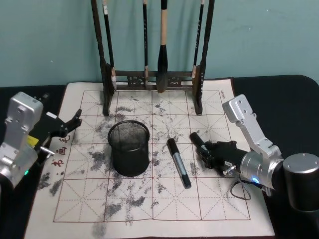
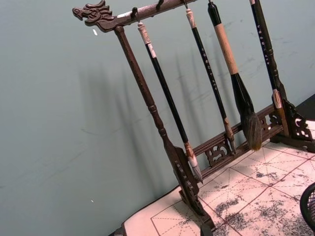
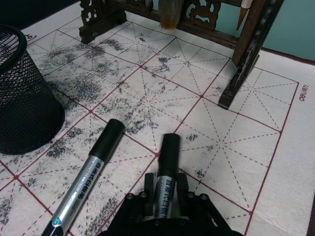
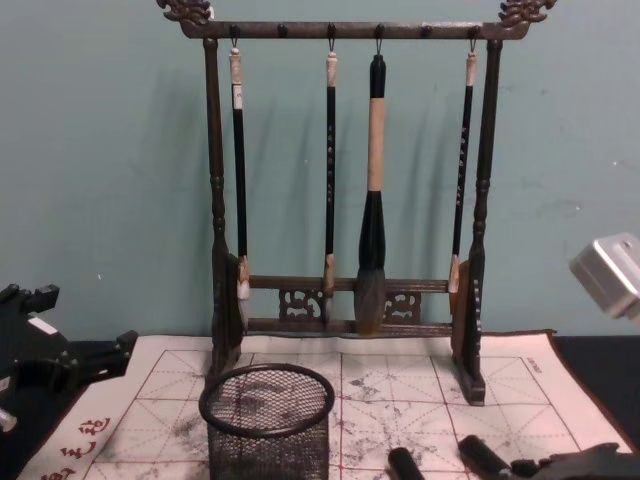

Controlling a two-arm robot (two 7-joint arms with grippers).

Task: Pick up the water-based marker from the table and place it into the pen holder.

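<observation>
At three o'clock of the pen holder [image 1: 128, 148], right gripper [image 3: 165, 189] pinches a marker [image 3: 167, 152]; second marker [image 1: 178, 163] just beside risks a knock; left gripper [image 1: 67, 125] idle, nine o'clock.

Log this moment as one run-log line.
phase: grasp | right hand: shut on marker, right of pen holder | second marker: lying on mat between them | left hand: parked at mat's left edge
</observation>
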